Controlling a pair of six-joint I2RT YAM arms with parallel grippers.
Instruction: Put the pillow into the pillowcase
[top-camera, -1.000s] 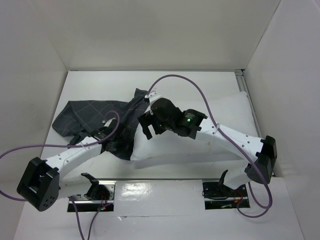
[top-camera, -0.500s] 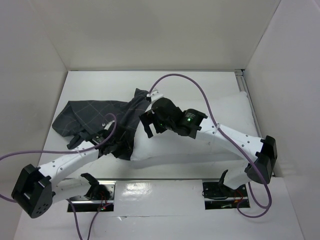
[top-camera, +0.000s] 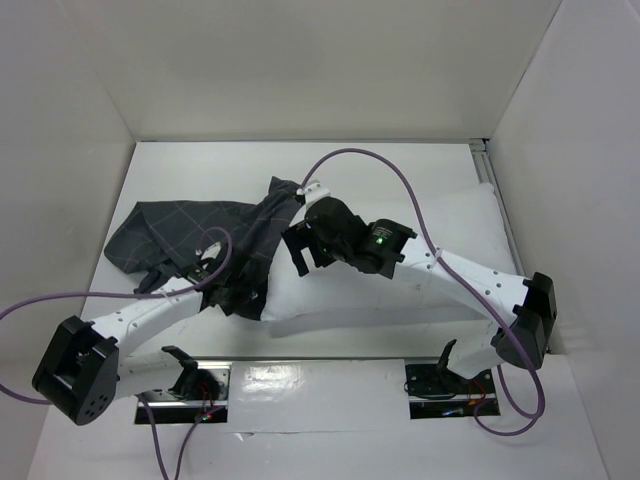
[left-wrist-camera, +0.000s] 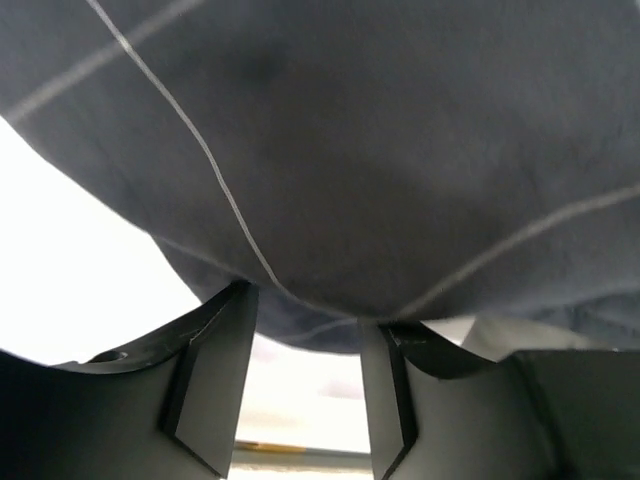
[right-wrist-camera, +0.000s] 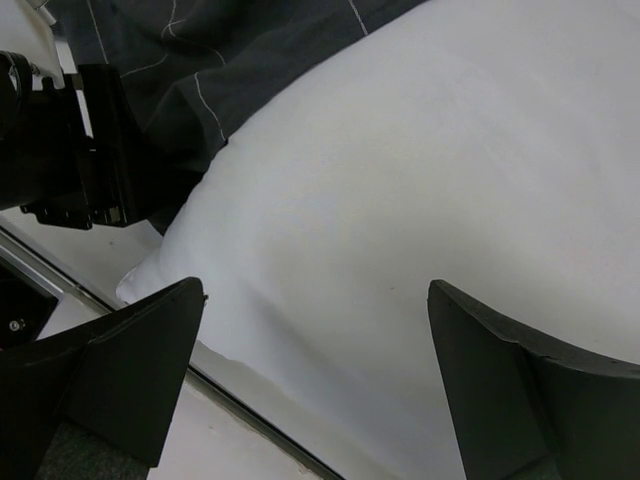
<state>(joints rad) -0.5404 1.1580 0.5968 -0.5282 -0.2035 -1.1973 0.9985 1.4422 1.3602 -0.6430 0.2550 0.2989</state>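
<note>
A flat white tabletop sits boxed in by plain white panels on the left, back and right. A silver metal rail runs along its right edge, and two shiny mounting plates lie at its near edge. Purple cables loop over both arms.

The large puffy white pillow lies on the right half of the tabletop. The limp charcoal-grey pillowcase with a thin light check is spread on the left half, and its right part lies against the pillow's left end.

Only the top view shows this whole layout, with both arms reaching in to where cloth meets pillow. There the left fingers are hard to pick out against the dark cloth.

The left wrist view shows those left fingers parted, with a bright bare gap between them. A fold of pillowcase hangs across their tips and fills the frame, and I cannot tell whether it touches them.

The right wrist view shows the right fingers spread wide and holding nothing, above the pillow's bulging surface. The pillowcase edge and the left arm's black wrist are at upper left.
</note>
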